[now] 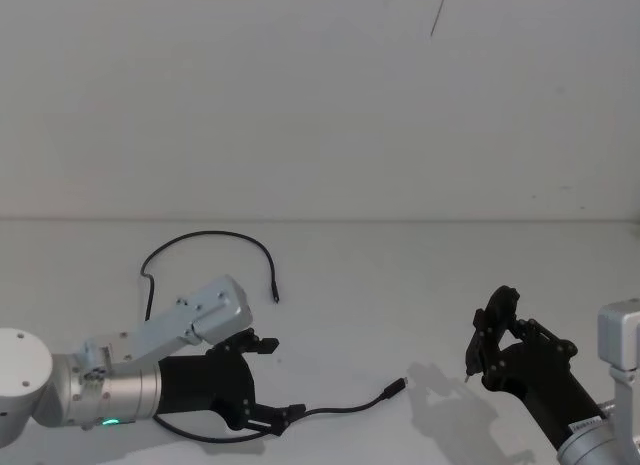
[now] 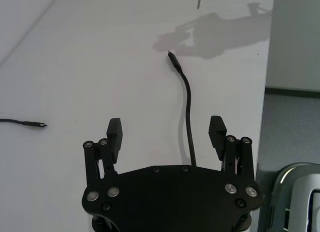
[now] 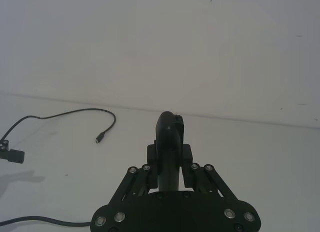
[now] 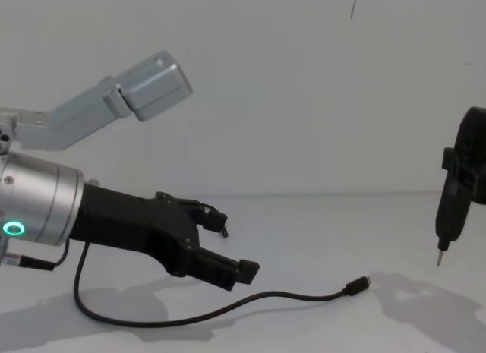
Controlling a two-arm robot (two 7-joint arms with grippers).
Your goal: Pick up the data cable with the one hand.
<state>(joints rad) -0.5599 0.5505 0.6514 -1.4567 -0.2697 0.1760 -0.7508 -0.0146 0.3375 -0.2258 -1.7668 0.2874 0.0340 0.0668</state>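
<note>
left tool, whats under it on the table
Under the open left tool, the data cable lies on the white table, in line with the gap between its fingers. The stretch beneath the tool's body is covered. The right tool, idle, holds a slim black probe.

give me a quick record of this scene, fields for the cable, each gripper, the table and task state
cable: black, lying loose on the table, not held
left gripper: open, just above the cable, which runs between its fingers
right gripper: shut on a pointed tool, raised off to the right
table: white, flat
task state: cable not yet picked up
</note>
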